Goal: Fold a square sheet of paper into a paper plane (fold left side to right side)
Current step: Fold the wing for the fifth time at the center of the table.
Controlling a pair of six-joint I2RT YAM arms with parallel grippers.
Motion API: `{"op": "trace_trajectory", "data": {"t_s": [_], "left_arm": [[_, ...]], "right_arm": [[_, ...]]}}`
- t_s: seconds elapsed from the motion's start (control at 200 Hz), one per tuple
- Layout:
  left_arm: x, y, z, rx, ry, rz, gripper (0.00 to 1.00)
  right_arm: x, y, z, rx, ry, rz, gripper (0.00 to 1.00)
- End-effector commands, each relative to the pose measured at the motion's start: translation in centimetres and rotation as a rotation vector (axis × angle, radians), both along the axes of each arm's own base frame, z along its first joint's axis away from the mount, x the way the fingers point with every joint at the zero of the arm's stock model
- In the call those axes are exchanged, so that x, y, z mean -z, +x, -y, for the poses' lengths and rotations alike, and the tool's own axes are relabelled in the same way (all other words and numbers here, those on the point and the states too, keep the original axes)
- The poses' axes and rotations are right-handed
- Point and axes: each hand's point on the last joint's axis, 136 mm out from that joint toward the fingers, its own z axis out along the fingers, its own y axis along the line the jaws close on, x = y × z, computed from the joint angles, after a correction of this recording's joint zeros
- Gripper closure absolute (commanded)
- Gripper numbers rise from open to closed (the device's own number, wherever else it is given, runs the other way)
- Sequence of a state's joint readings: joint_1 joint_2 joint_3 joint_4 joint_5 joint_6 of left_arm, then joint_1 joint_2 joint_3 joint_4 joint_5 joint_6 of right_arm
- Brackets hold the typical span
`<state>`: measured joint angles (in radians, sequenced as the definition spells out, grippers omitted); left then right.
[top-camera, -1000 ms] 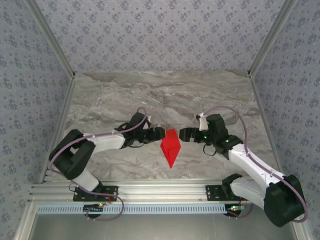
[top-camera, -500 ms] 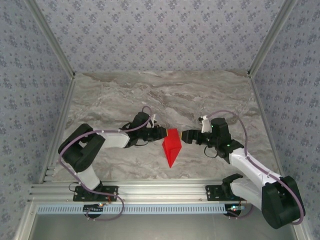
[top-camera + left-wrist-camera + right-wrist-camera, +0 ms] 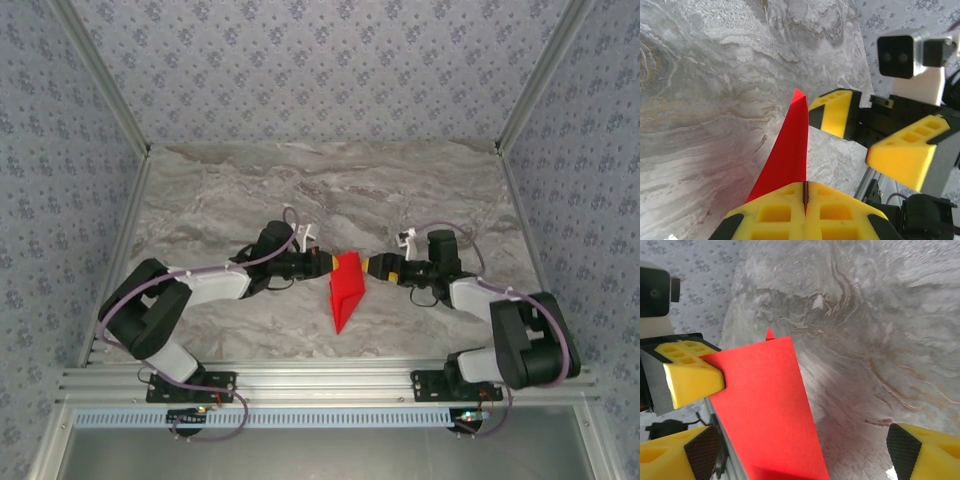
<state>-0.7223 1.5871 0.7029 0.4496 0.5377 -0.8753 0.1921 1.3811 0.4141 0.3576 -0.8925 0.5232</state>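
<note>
The square sheet of paper (image 3: 348, 290) is a bright red creased pointed shape, its tip toward the near edge. My left gripper (image 3: 326, 265) is shut on its left edge, and the flap stands up off the table. In the left wrist view the red paper (image 3: 787, 155) runs into the closed yellow fingers of my left gripper (image 3: 805, 192). My right gripper (image 3: 371, 267) is open just right of the paper. In the right wrist view the raised paper (image 3: 765, 405) stands in front of my right gripper (image 3: 800, 460), between its spread fingers (image 3: 675, 457).
The marble tabletop (image 3: 250, 190) stretches bare behind the arms. An aluminium rail (image 3: 320, 385) runs along the near edge, and patterned walls enclose the back and sides. The right arm's elbow (image 3: 530, 340) sits at the near right.
My left gripper has shut on the paper's left edge and raised it. My right gripper is still beside the paper's right side, and its elbow has drawn in.
</note>
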Motion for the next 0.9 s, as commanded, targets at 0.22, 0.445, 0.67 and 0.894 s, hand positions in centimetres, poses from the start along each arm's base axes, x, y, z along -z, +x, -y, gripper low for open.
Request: {"op": "trace_trajectory", "data": {"t_s": [0.22, 0.445, 0.67, 0.894], "left_arm": [[-2.0, -0.8, 0.5, 0.047, -0.095, 0.039, 1.00], [-2.1, -1.0, 0.7, 0.061, -0.104, 0.037, 1.00], [-0.4, -0.4, 0.2, 0.030, -0.070, 0.010, 1.00], [1.7, 0.6, -0.8, 0.006, -0.043, -0.026, 1.00]], "right_arm": [[-0.2, 0.8, -2.2, -0.136, 0.136, 0.006, 0.22], [0.1, 0.6, -3.8, -0.194, 0.165, -0.011, 0.37], [0.6, 0.2, -3.8, -0.195, 0.143, -0.023, 0.70], [1.1, 0.0, -3.3, -0.182, 0.090, -0.036, 1.00]]}}
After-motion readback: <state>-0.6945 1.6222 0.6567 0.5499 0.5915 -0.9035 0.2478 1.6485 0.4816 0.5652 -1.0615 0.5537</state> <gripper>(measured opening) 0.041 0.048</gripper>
